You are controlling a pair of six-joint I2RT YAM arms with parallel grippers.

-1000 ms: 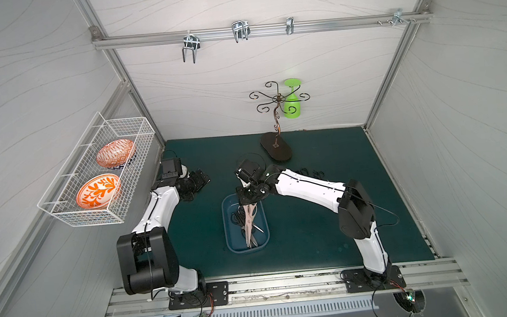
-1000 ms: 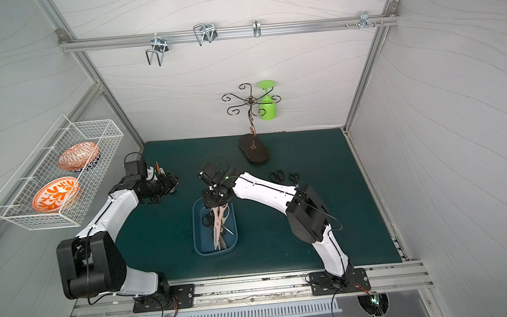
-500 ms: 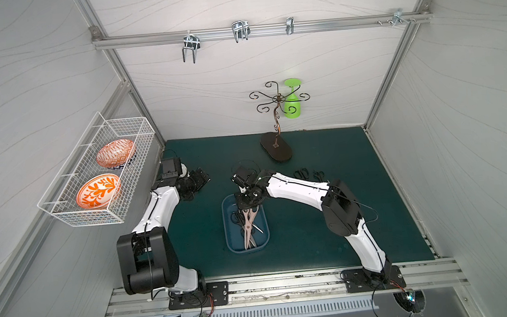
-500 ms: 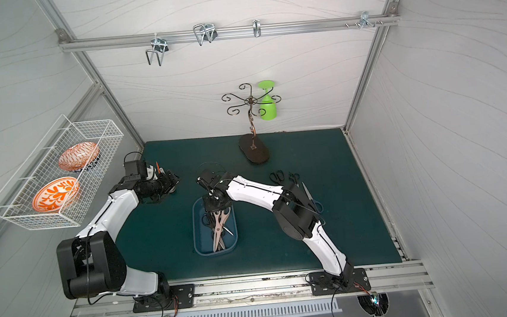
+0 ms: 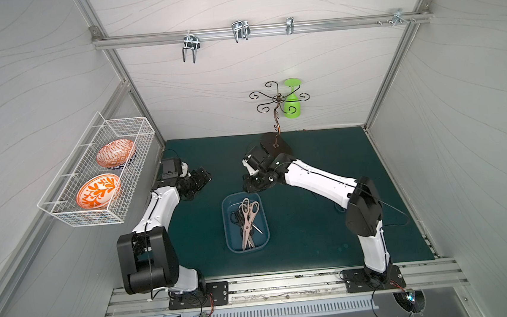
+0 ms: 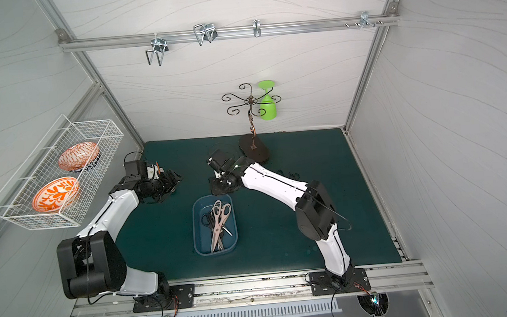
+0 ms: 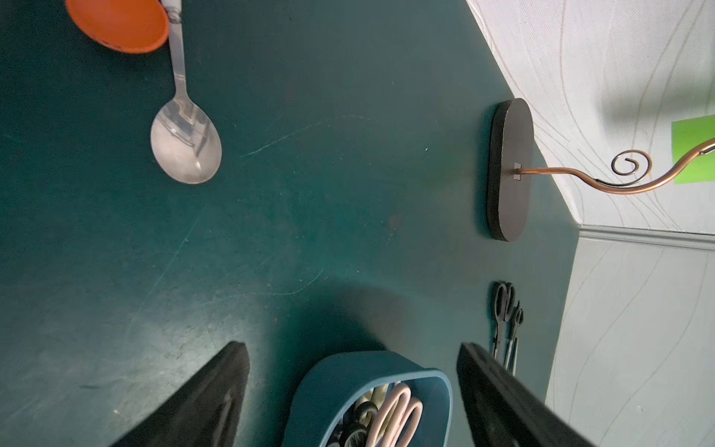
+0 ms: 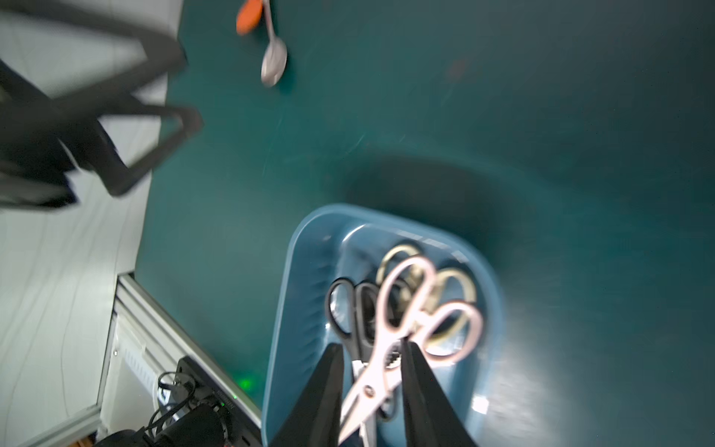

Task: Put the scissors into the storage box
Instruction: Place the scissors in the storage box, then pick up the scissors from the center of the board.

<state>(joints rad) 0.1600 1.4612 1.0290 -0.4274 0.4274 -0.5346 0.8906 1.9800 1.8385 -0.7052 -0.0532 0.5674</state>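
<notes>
Our right arm (image 5: 316, 182) has moved forward. Its right gripper (image 5: 249, 186), which hung over the storage box (image 5: 226, 226) holding the pink shears a second ago, now sits raised just past the box's far end, fingers parted and gripping nothing. The left gripper (image 7: 352, 346) sits well off to that gripper's left, jaws spread wide, also empty. Just below the right gripper, the box holds the pink shears (image 8: 410, 309) lying across the cream shears (image 8: 456, 288), with a black-handled pair (image 8: 348, 309) beside them. Two more black-handled pairs (image 7: 505, 309) lie on the mat (image 7: 348, 193) off to the right gripper's right, by its forearm. A spoon (image 7: 185, 147) lies ahead of the left gripper.
</notes>
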